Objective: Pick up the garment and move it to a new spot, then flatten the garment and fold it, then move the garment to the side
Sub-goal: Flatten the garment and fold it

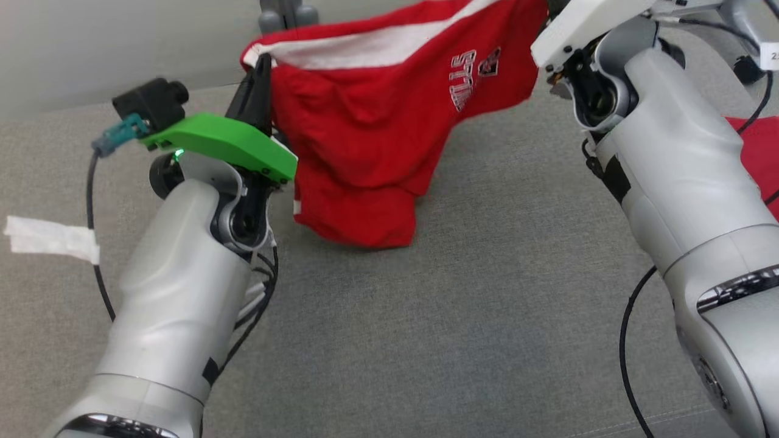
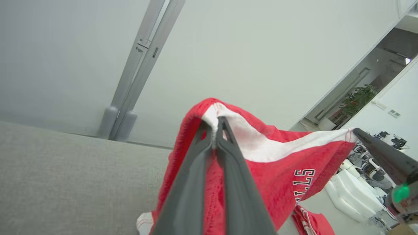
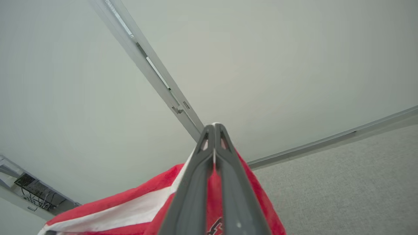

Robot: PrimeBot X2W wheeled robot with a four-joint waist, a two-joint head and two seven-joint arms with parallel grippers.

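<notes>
While the garment, a pair of red shorts, hangs over the grey surface, its white side stripe stretches lengthwise from the left gripper to the right gripper, the lettered leg toward the right one. Each gripper's fingers are pinched tight on a stripe end. The outlined lettering ends in "LLS"; the rest is unreadable. Another red cloth lies to the right.

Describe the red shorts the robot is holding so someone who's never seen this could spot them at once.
Start at the grey fabric surface. Above its far side, red shorts hang stretched between the left gripper and right gripper, each shut on the white side stripe. Unlike the other red cloth lying at the right edge, they are lifted and show white lettering.
</notes>
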